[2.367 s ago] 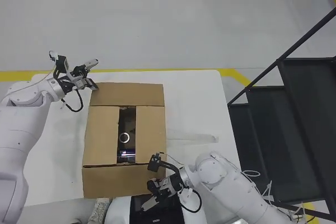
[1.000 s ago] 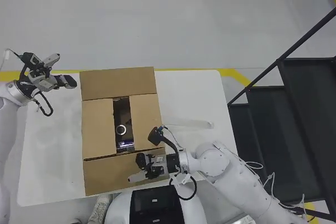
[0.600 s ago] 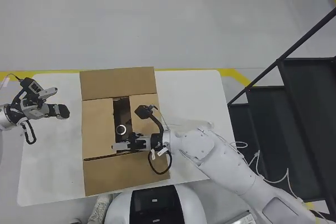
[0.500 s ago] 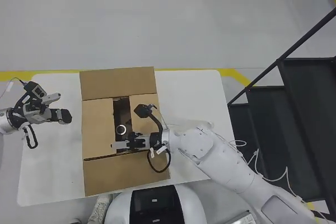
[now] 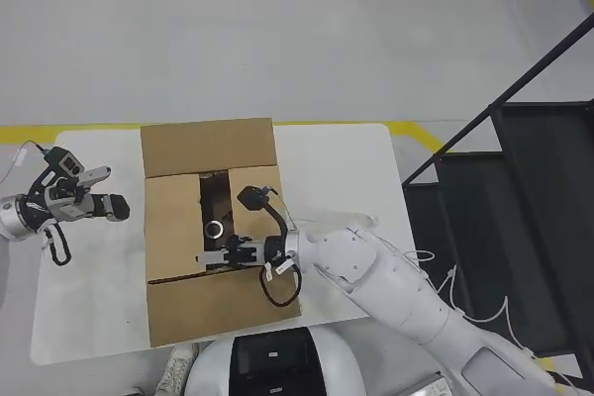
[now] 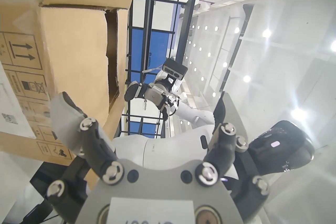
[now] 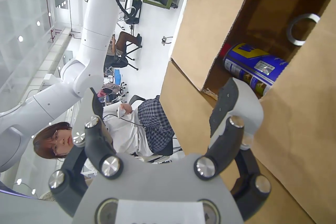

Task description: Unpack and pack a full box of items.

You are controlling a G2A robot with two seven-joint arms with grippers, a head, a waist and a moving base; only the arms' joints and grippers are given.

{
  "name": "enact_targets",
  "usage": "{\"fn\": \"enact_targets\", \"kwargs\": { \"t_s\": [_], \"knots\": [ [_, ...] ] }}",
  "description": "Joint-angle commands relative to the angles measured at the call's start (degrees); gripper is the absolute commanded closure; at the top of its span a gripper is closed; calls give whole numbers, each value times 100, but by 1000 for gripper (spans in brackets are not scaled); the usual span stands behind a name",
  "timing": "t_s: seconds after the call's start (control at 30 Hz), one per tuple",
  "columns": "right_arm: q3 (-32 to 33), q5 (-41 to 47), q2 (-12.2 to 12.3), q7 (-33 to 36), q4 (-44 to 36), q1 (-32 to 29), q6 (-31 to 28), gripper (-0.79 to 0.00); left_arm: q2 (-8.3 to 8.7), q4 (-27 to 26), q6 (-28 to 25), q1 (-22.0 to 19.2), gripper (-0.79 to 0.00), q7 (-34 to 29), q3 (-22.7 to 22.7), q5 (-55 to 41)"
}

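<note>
- Box (image 5: 210,148) of brown card sits in the middle of the white worktop (image 5: 337,188).
- Its far flap and its near flap are folded out. The two side flaps lie almost flat over the top, with a dark gap between them.
- Down in the gap I can see a shiny metal ring (image 5: 216,230), and from the right wrist view a blue can (image 7: 253,64) lying on its side next to the ring (image 7: 302,29).
- Right tool (image 5: 218,254) is over the box, at the near end of the gap. Its fingers are spread wide and grip nothing. From its own camera, the right tool (image 7: 160,93) has one finger (image 7: 233,101) by the edge of a side flap, just above the can.
- Left tool (image 5: 114,206) hangs over the worktop just beside the box's left wall. It points at the box. It does not touch the card.
- From its own camera, the left tool (image 6: 141,104) is spread wide too, with nothing between its fingers.
- Something clear and flat (image 5: 337,220) lies on the worktop to the right of the box.
- A black metal shelf rack stands past the right end of the worktop.
</note>
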Motion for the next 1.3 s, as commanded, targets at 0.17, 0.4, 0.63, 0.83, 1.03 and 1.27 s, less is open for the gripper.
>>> {"fn": "enact_targets", "kwargs": {
  "t_s": [0.17,0.4,0.63,0.83,1.03,1.27],
  "knots": [
    [-551,512,-319,-135,779,630,544,-785,69,-289,53,247,-785,19,-351,-283],
    [-1146,957,-740,-186,1554,1250,349,-785,107,-553,78,356,-785,39,-495,-308],
    [-1328,1264,-1013,-210,1494,1551,-513,-785,97,-735,67,376,-785,416,-657,-656],
    [-1748,1391,-1434,-317,1842,2119,-938,-785,85,-975,39,403,-785,548,-876,-1186],
    [-2369,1758,-2122,-363,2857,2685,-1227,-785,121,-1231,156,534,-785,555,-1058,-1147],
    [-2763,2015,-2790,-113,4007,2934,-1536,-785,116,-846,681,327,-785,406,-789,-959]
  ]
}}
